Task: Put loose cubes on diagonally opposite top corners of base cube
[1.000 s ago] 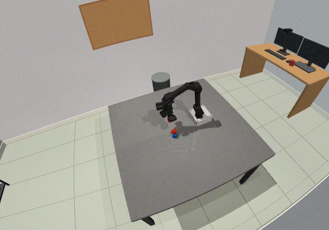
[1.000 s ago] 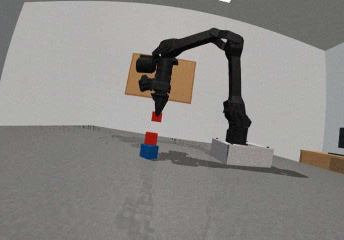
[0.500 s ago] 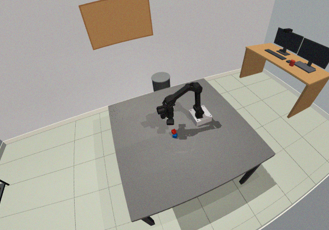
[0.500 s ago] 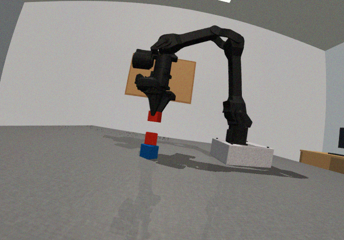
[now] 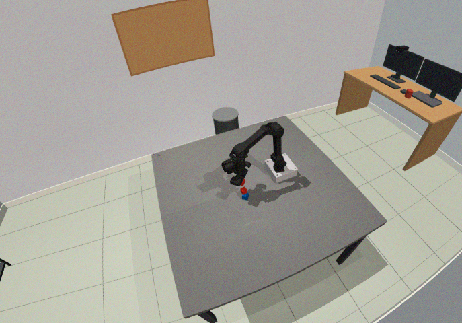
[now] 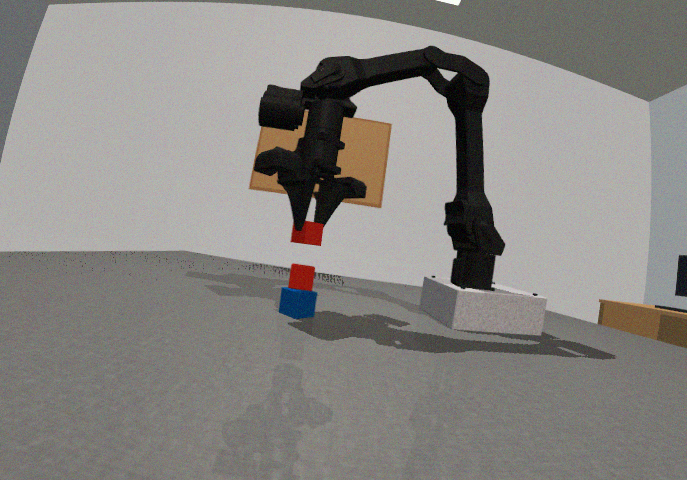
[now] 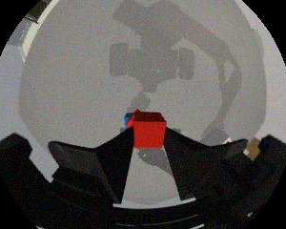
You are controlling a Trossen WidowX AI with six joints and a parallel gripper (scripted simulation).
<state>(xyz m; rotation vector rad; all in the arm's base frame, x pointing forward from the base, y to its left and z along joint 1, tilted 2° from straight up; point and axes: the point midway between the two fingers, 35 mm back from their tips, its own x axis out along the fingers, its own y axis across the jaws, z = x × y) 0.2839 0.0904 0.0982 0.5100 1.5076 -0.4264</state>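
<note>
The blue base cube stands on the grey table. One red cube sits on top of it; in the wrist view it is mostly hidden behind the held cube. My gripper is shut on the other red cube. In the exterior view the held cube hangs above the placed red cube, with a visible space between them, and looks roughly level. Which base corner the placed cube caps is too small to tell.
The arm's white mounting block stands on the table, to the right of the cubes in the top and exterior views. The arm's shadow falls beside the base cube. A desk with monitors stands off the table at the right.
</note>
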